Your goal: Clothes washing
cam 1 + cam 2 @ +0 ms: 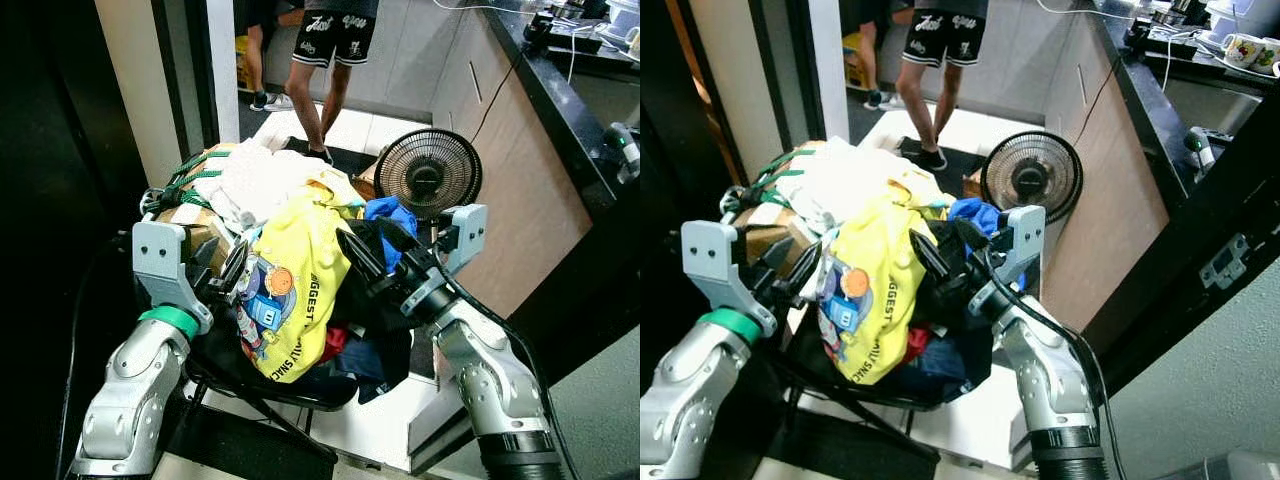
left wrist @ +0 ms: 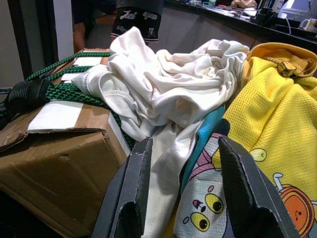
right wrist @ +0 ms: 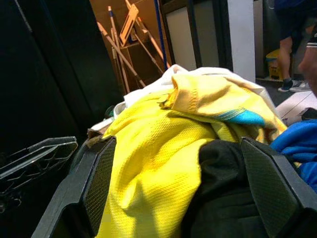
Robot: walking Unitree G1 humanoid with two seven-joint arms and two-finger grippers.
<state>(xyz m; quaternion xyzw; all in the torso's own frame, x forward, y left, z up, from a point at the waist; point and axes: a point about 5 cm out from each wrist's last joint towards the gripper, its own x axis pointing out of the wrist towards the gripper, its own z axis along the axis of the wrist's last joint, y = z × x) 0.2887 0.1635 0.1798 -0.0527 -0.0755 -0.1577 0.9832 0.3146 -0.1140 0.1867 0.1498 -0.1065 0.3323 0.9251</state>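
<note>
A heap of clothes lies on a black chair [image 1: 262,388]: a yellow jersey [image 1: 300,280] with cartoon prints, white garments [image 1: 260,185] behind it, a blue cloth [image 1: 392,215] and a black garment [image 1: 375,295] on the right. My left gripper [image 1: 235,268] stands open at the heap's left side; in the left wrist view its fingers [image 2: 136,173] straddle white fabric and the printed jersey edge. On the heap's right side my right gripper [image 1: 375,248] is also open, with its fingers [image 3: 99,171] either side of the yellow jersey [image 3: 148,163] and black garment [image 3: 223,198].
A cardboard box [image 1: 195,222] bound with green rope sits left of the heap. A black floor fan [image 1: 428,175] stands behind on the right, beside a wooden cabinet side [image 1: 520,170] under a dark counter. A person [image 1: 325,50] stands on the tiles farther back.
</note>
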